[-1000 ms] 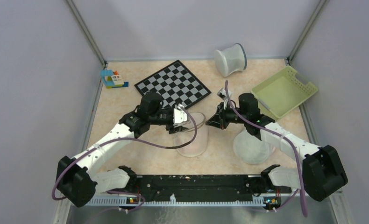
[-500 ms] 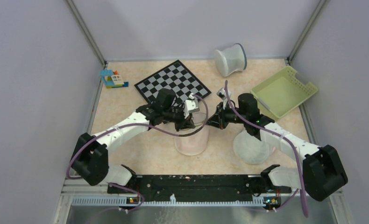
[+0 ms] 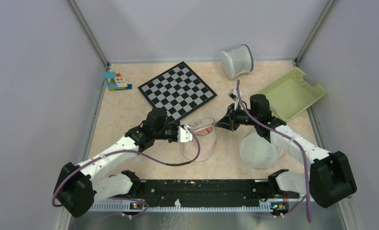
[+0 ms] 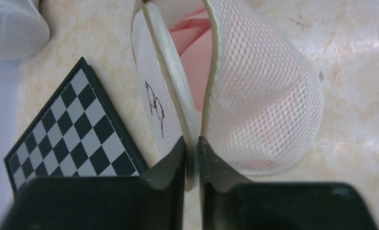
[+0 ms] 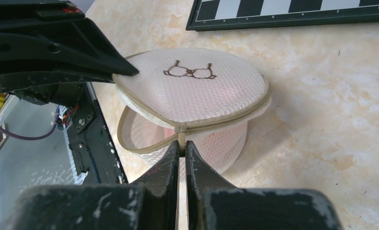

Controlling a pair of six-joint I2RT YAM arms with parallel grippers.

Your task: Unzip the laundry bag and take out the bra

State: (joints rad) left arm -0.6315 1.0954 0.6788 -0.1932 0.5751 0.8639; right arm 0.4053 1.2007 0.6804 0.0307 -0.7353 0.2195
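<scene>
— The laundry bag (image 3: 200, 143): where was it?
— At the centre of the overhead view, below the chessboard (image 3: 177, 90). It was white mesh, partly unzipped, its lid with the black drawing raised and the pink bra (image 4: 197, 52) showing inside.
— And the grippers?
— The left gripper (image 4: 191, 143) was pinched tight on the lid's rim. The right gripper (image 5: 182, 146) was clamped on the zipper pull (image 5: 179, 135).

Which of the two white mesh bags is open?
The laundry bag with the black drawing, pinched by the left gripper and right gripper: its zipper gapes, showing pink. The plain domed bag lies untouched.
</scene>
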